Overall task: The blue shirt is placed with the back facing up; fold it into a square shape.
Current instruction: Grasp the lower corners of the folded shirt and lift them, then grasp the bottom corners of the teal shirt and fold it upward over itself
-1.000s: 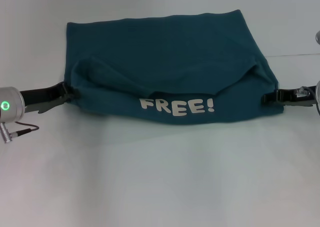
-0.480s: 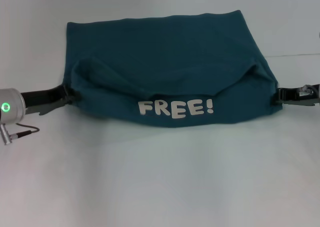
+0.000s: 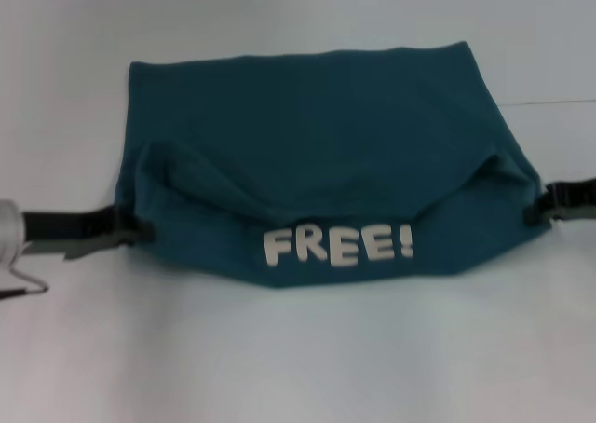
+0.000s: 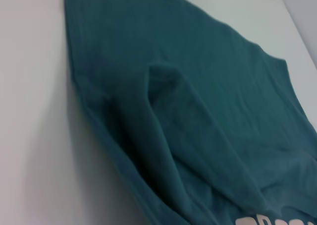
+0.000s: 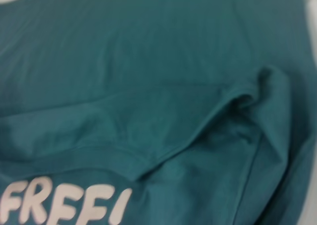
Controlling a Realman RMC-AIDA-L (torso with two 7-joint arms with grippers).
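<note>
The blue shirt (image 3: 307, 134) lies on the white table (image 3: 298, 358), its near part folded up and over so the white "FREE!" lettering (image 3: 337, 246) faces me. My left gripper (image 3: 132, 233) pinches the fold's left end, and my right gripper (image 3: 535, 209) pinches its right end. The fold sags between them. In the left wrist view, the blue shirt (image 4: 198, 111) shows a raised pleat and a bit of lettering. The right wrist view has the blue shirt (image 5: 148, 86) filling it, with the lettering (image 5: 64, 205) along one edge. Neither wrist view shows fingers.
Bare white tabletop surrounds the shirt, with a wide stretch in front of it. A thin dark seam line (image 3: 559, 102) runs across the table at the right. A cable (image 3: 23, 288) hangs from my left wrist.
The held fold with its lettering has come nearer to me and lower in the view. Both grippers have moved with it and slightly outward.
</note>
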